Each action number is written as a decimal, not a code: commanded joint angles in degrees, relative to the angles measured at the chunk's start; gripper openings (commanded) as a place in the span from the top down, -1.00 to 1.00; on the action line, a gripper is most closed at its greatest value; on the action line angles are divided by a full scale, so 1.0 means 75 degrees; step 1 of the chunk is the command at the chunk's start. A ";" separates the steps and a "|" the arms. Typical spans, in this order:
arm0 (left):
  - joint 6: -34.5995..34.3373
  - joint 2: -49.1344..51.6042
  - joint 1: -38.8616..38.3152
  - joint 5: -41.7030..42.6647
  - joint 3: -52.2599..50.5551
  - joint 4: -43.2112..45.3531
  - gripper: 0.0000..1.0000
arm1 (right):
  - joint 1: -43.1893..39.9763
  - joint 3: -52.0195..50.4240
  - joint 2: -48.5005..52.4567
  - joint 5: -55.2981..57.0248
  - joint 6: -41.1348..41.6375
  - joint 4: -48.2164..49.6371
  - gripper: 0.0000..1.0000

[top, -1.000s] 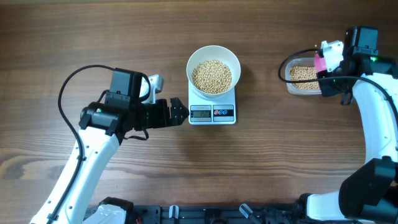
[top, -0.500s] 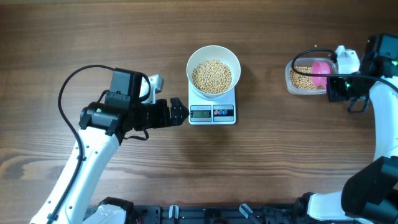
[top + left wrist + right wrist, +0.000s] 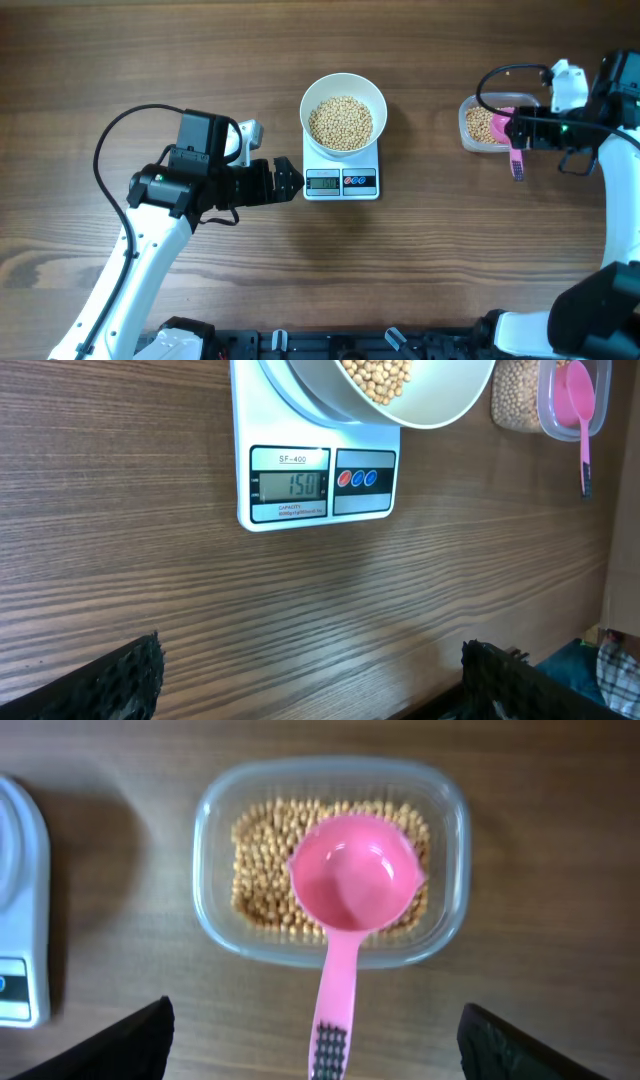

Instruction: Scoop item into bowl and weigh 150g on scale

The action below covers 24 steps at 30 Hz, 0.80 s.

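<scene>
A white bowl point(image 3: 343, 112) of soybeans stands on the white scale point(image 3: 341, 182), whose display point(image 3: 289, 484) reads 150. My left gripper point(image 3: 290, 182) hovers open just left of the scale, with nothing between its fingers point(image 3: 128, 672). The pink scoop point(image 3: 352, 890) lies empty in the clear bean container point(image 3: 330, 860), its handle over the near rim. My right gripper point(image 3: 315, 1020) is open above that handle, its fingers wide apart and not touching it. From overhead the right gripper point(image 3: 517, 130) covers part of the container point(image 3: 480, 126) and scoop point(image 3: 517, 162).
Bare wooden tabletop point(image 3: 430, 260) surrounds the scale and the container. Black cables loop over the left arm point(image 3: 120, 135) and the right arm point(image 3: 500, 75). The scale's edge point(image 3: 20, 920) shows at the left of the right wrist view.
My right gripper carried the pink scoop over the container, laid it in the beans and let go; its jaws now stand open. The left arm has not moved.
</scene>
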 commanded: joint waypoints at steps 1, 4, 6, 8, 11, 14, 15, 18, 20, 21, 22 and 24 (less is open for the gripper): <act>0.0149 0.0044 0.0032 -0.0073 0.0006 0.0017 -1.00 | 0.0003 0.0082 -0.0848 -0.0172 0.0341 0.0460 -0.89; 0.0152 0.0044 0.0032 -0.0073 0.0006 0.0017 -1.00 | 0.0003 0.0082 -0.1478 -0.0204 0.0423 0.0901 -0.96; 0.0152 0.0044 0.0032 -0.0073 0.0006 0.0017 -1.00 | 0.0003 0.0082 -0.1926 -0.0420 0.0428 0.1084 -0.97; 0.0152 0.0044 0.0032 -0.0076 0.0006 0.0017 -1.00 | 0.0003 0.0082 -0.2331 -0.0691 0.0627 0.1209 -0.99; 0.0152 0.0044 0.0032 -0.0073 0.0006 0.0017 -1.00 | 0.0003 0.0082 -0.2844 -0.0944 0.1148 0.1192 -1.00; 0.0152 0.0044 0.0032 -0.0073 0.0006 0.0017 -1.00 | 0.0003 0.0082 -0.3401 -0.1134 0.1804 0.0699 -0.99; 0.0152 0.0044 0.0032 -0.0073 0.0006 0.0017 -1.00 | 0.0003 0.0082 -0.3547 -0.1218 0.1842 0.0519 -0.99; 0.0152 0.0044 0.0032 -0.0073 0.0006 0.0017 -1.00 | 0.0003 0.0082 -0.4153 -0.1247 0.1979 -0.0041 -0.99; 0.0152 0.0044 0.0032 -0.0073 0.0006 0.0017 -1.00 | 0.0003 0.0082 -0.4575 -0.1099 0.2396 -0.0169 -1.00; 0.0152 0.0044 0.0032 -0.0073 0.0006 0.0017 -1.00 | 0.0003 0.0082 -0.4841 -0.0906 0.2757 -0.0224 -0.99; 0.0149 0.0044 0.0032 -0.0073 0.0006 0.0017 -1.00 | 0.0003 0.0082 -0.5080 -0.0752 0.3025 -0.0326 -0.99; 0.0149 0.0044 0.0032 -0.0073 0.0006 0.0017 -1.00 | 0.0003 0.0082 -0.5356 -0.0644 0.3220 -0.0542 -1.00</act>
